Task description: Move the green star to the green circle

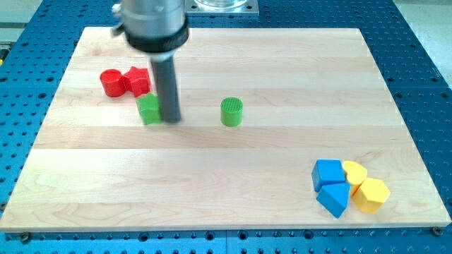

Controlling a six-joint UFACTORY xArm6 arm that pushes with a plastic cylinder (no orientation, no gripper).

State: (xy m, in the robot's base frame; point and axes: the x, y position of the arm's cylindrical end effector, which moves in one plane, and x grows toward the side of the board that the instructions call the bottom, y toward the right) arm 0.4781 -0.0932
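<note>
So: green star (148,109) sits touching or just beside my tip (171,120), on the tip's view-left side. Part of it is hidden behind the rod, so I can't confirm contact.

Green circle (232,111) stands to the view's right of my tip, well apart from the star and on roughly the same row. My tip lies between the two, nearer the star.

Progress, as a judgement: basically not started. Star and circle are not together, and my tip is on the wrong side for a push toward the circle. It likely needs to get round to the star's view-left side, then push right along the row.

No gripper on this rig, just the rod, so nothing to report as apart or clamped.

Further out: red circle (111,82) and red star (137,80) touch each other up-left of my tip, close above the green star. That is a nudge risk when rounding it. Blue cube (328,173), blue triangle (334,199), yellow heart (354,171) and yellow hexagon (371,194) cluster far to the lower right on the table (233,197), out of the way.
</note>
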